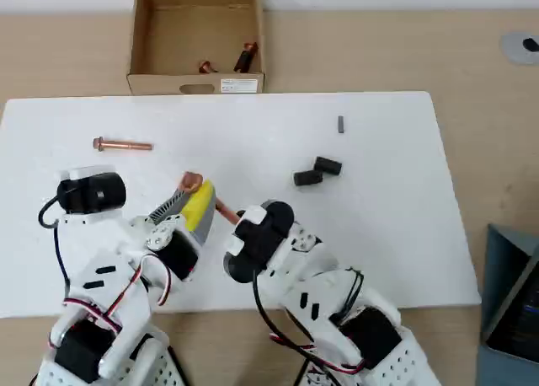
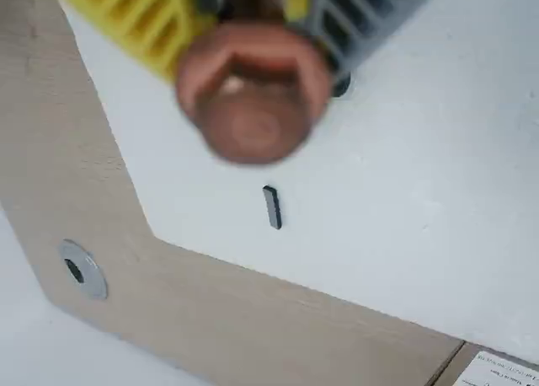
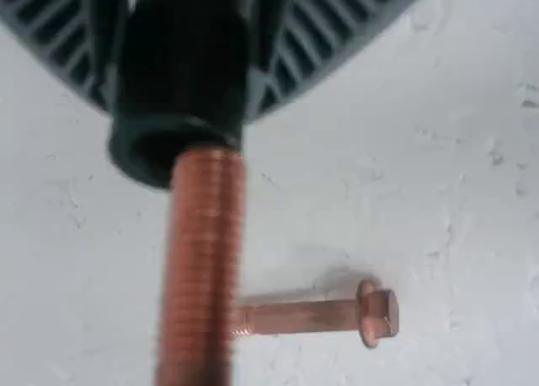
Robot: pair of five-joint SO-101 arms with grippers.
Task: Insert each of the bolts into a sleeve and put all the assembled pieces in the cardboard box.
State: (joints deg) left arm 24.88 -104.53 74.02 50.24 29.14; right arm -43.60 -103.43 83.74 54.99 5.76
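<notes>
High view: I see the cardboard box (image 1: 140, 40) at the upper middle of the frame, with two assembled pieces (image 1: 245, 57) lying by its near wall. Below it a white board (image 1: 396, 251) covers much of the worktop (image 1: 488, 108). A loose bolt (image 1: 123, 144) lies flat at the board's upper left. Two spare sleeves (image 1: 308, 178) lie just beside each other right of centre, and a small grey strip (image 1: 341, 125) sits above them. At lower centre the left end effector (image 1: 191, 192), one finger yellow and one grey, is clenched on the held bolt (image 1: 191, 182) just under its head. The shaft slants down to the right toward the right end effector (image 1: 235, 215). Left wrist view: the left end effector (image 2: 253, 11) grips the held bolt (image 2: 253, 99), whose flanged hexagonal head faces the camera. Beyond it I make out the grey strip (image 2: 272, 207) on the white board (image 2: 421, 192) and a metal ring (image 2: 77, 270) set in the worktop (image 2: 253, 314). Right wrist view: the right end effector (image 3: 181, 24) is clamped around a black sleeve (image 3: 177, 108). The threaded end of the held bolt (image 3: 199, 268) sits at the sleeve's mouth but off to one side, not yet in it. The loose bolt (image 3: 320, 314) lies on the white board (image 3: 438, 150) behind it.
</notes>
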